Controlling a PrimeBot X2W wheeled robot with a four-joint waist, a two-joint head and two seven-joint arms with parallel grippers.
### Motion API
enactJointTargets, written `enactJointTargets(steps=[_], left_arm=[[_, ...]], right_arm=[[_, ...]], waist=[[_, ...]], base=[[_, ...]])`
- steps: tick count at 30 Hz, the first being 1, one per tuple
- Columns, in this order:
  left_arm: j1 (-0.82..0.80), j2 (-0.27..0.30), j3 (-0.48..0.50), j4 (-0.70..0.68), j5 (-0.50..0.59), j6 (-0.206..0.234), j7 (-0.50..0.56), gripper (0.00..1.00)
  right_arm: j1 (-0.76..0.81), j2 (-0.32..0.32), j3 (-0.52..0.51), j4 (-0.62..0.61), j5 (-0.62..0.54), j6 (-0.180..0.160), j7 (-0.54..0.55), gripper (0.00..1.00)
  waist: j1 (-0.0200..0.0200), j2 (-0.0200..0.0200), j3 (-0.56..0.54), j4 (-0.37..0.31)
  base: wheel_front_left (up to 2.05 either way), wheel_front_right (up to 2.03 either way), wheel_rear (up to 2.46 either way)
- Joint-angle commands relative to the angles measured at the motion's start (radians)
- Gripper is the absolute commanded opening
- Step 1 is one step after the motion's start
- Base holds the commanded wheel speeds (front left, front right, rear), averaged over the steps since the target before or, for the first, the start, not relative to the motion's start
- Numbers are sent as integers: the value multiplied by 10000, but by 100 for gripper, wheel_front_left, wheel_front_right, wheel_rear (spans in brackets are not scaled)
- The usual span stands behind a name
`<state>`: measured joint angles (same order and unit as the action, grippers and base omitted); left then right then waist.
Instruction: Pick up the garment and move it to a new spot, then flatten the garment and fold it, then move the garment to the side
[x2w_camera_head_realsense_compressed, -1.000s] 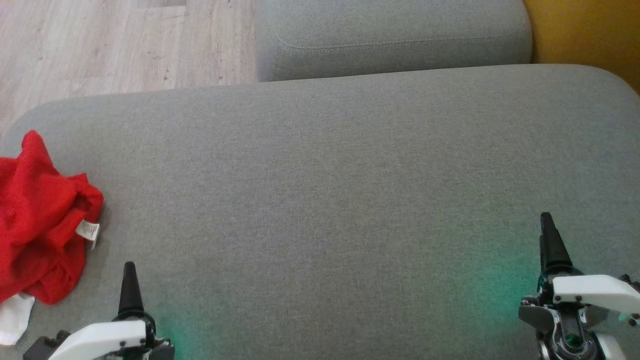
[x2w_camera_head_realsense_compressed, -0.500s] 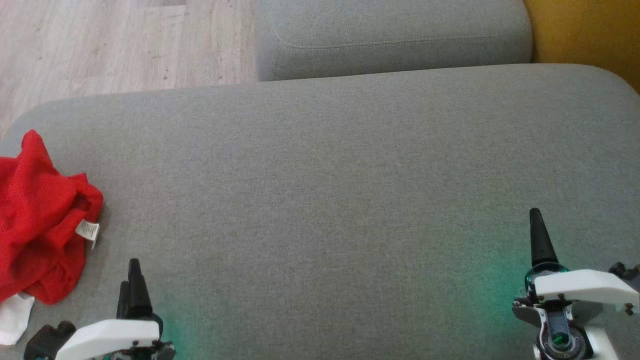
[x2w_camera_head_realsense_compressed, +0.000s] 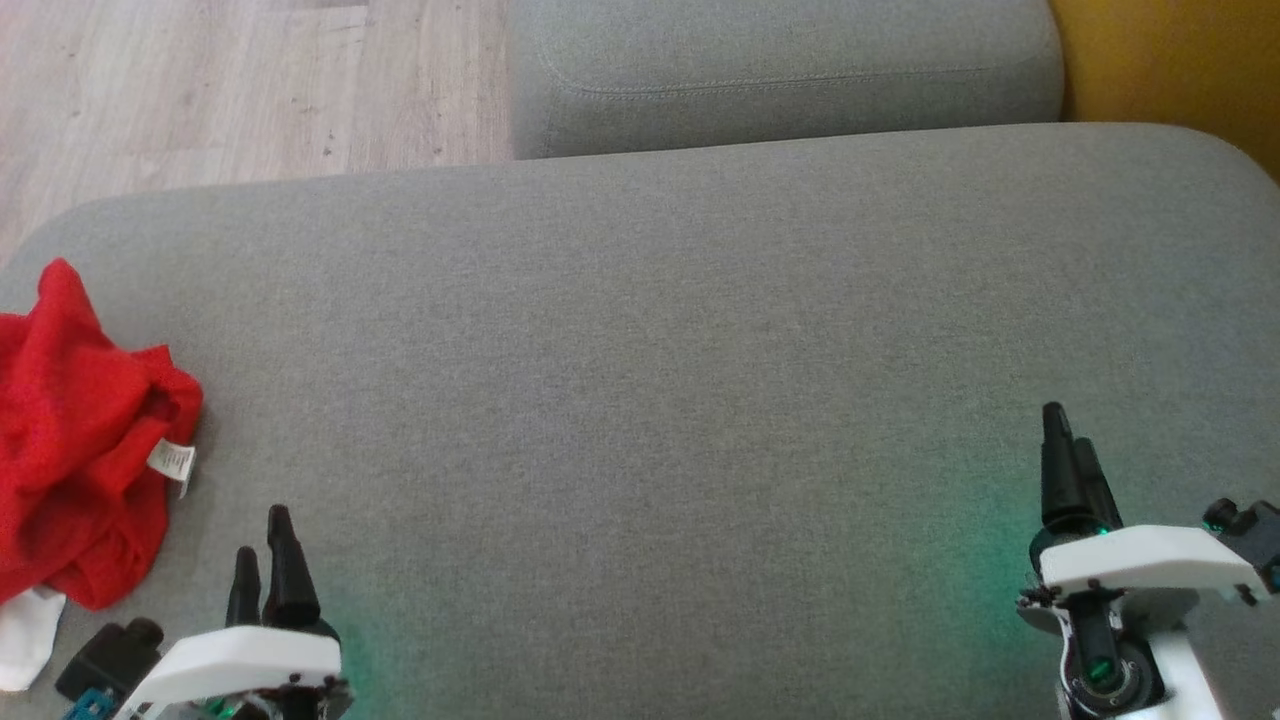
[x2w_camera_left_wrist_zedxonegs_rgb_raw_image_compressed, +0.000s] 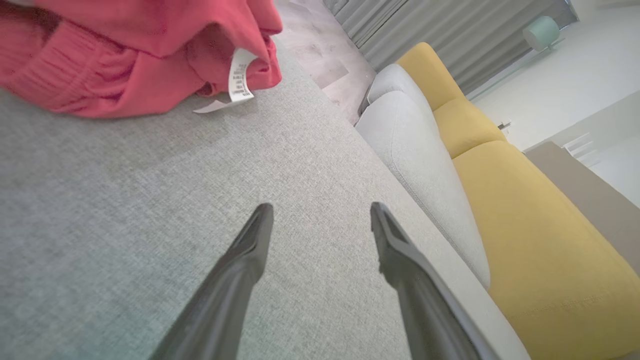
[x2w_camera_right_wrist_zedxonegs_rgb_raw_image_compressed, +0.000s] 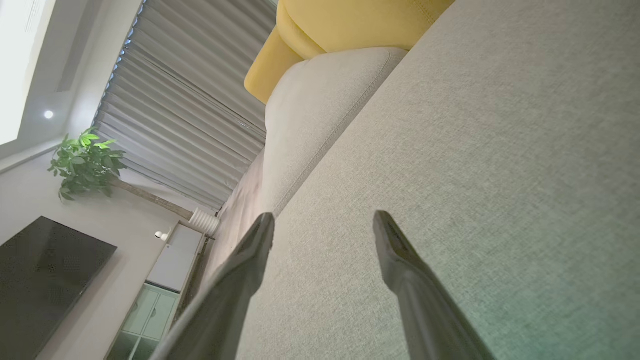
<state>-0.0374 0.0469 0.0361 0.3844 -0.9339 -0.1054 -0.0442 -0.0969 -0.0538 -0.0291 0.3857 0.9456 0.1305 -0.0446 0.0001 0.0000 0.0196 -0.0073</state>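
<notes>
The garment (x2w_camera_head_realsense_compressed: 75, 440) is a crumpled red knit with a white care label, lying at the far left of the grey cushion (x2w_camera_head_realsense_compressed: 650, 380). In the left wrist view the garment (x2w_camera_left_wrist_zedxonegs_rgb_raw_image_compressed: 140, 55) lies beyond and to the left of the fingertips, apart from them. My left gripper (x2w_camera_head_realsense_compressed: 262, 545) hovers low at the front left, a short way right of the garment, and my left gripper (x2w_camera_left_wrist_zedxonegs_rgb_raw_image_compressed: 320, 215) stands open with nothing between its fingers. At the front right my right gripper (x2w_camera_head_realsense_compressed: 1062, 440) hangs over bare cushion, and my right gripper (x2w_camera_right_wrist_zedxonegs_rgb_raw_image_compressed: 324, 222) is open and empty.
A white cloth (x2w_camera_head_realsense_compressed: 25, 640) pokes out under the garment at the left edge. A second grey cushion (x2w_camera_head_realsense_compressed: 780, 70) adjoins the far side, a yellow one (x2w_camera_head_realsense_compressed: 1170, 70) sits at the far right, and wooden floor (x2w_camera_head_realsense_compressed: 200, 90) lies at the far left.
Both wrists have turned, so both fingers of each gripper now show in the head view. The right gripper has crept left a little. The garment has not moved.
</notes>
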Motion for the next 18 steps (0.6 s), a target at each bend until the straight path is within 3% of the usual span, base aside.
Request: enactJointTargets(steps=[1,18], left_arm=[[-549,172,137,-257,394,23,-145,100],[-657,150,187,-139,2471,192,-650,100]], right_arm=[[-557,-97,174,-268,-405,1,-155,100],[-807,-60,221,-94,-2755,1,-657,100]], waist=[[0,0,8,0],[-1,0,87,1]], base=[[0,0,0],[0,0,0]])
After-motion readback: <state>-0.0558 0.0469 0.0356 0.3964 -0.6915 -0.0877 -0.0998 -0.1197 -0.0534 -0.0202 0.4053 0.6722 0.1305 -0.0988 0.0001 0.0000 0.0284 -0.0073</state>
